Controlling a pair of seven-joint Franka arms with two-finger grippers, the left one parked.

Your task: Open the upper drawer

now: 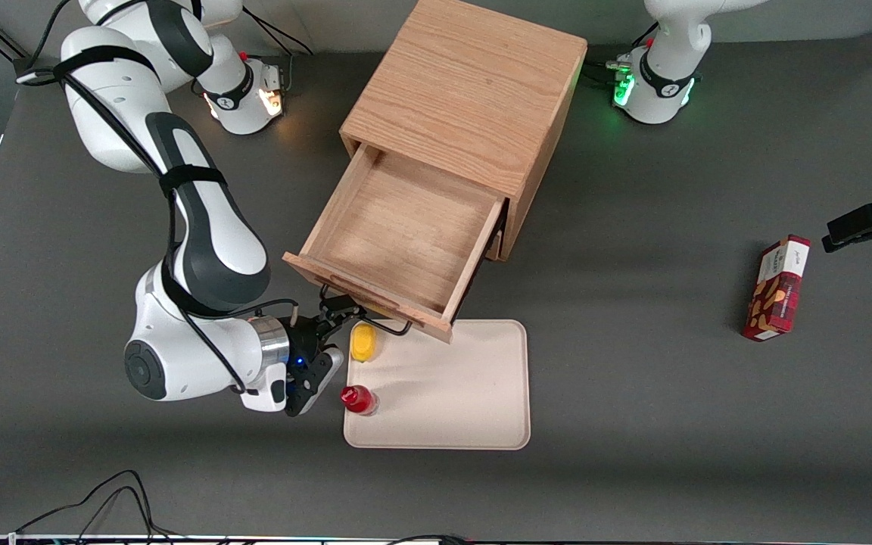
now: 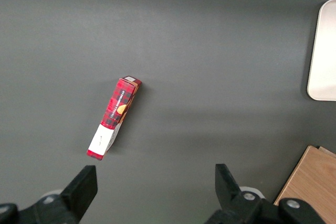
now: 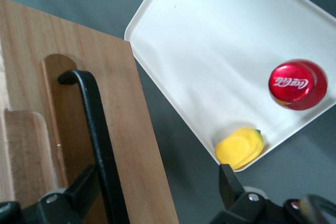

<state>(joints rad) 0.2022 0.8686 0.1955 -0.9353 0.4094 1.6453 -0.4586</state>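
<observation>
drawer work looks near done: the upper drawer [image 1: 406,227] stands well out of the cabinet [image 1: 466,83], mid-frame in the front view, its bare floor open to the camera and its front board overhanging the nearer edge of the tray [image 1: 474,393]. the gripper [image 1: 334,312] sits just below the drawer front in the frame, at the end of the front toward the working arm. in the right wrist view its fingers [image 3: 84,182] are spread wide, not clamped on anything; the handle [image 3: 97,129] runs btwn them, hard against one finger w/ a big gap to the other. my read: pull stage is over or nearly so. if more travel is wanted, next move needs a re-grip on the wire and a straight pull along the drawer's own line; if not, back straight off w/o snagging the handle. materials: cabinet and drawer are light oak, clear grain, square edges, matte; drawer front has a routed recess under the handle. handle is thin black wire/rod, smooth, rounded bends. tray is cream, smooth, shallow lip, rounded corners. on it, near the gripper, a small yellow rounded piece [image 1: 363,342] and a red-capped bottle [image 1: 358,399], glossy. table [image 1: 633,454] is dark grey, matte.
</observation>
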